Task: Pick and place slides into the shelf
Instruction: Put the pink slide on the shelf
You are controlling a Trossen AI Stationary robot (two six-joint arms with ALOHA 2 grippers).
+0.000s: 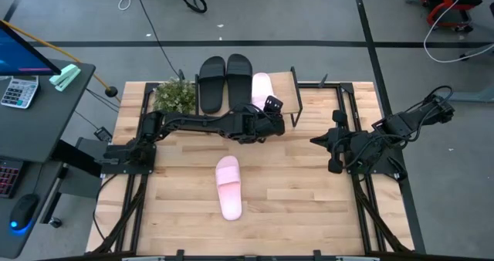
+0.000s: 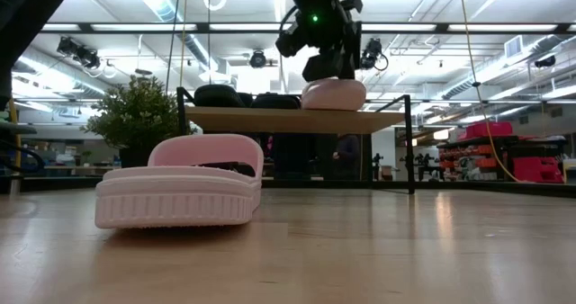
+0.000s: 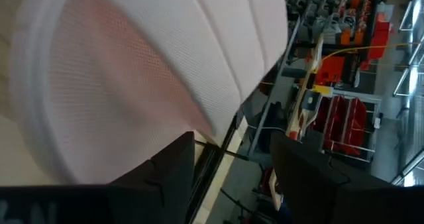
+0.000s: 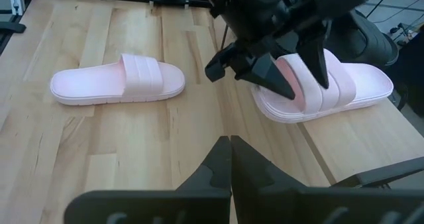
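on the left side of the slatted wooden table (image 1: 309,207), the left arm reaches toward the far edge, and the left gripper (image 1: 266,116) sits over the near end of a pale pink slide (image 1: 262,87) lying on the shelf (image 1: 312,99); its jaws are spread, one finger on either side of the slide's edge, though whether they press it cannot be told. four slides can be counted: two black and two pink. the two black slides (image 1: 225,82) lie side by side on the left part of the shelf's top board, the first pink one just beside them to the right, and the second pink slide (image 1: 228,185) lies alone on the table, well apart from the shelf, near the middle. a single green potted plant (image 1: 174,96) stands just left of the shelf. at the right edge of the table, the right gripper (image 1: 320,140) waits above the boards with its jaws pressed together, holding nothing. no brand or label can be read on any slide; the only writing in sight is pale lettering on both wrist housings, too cropped to read.
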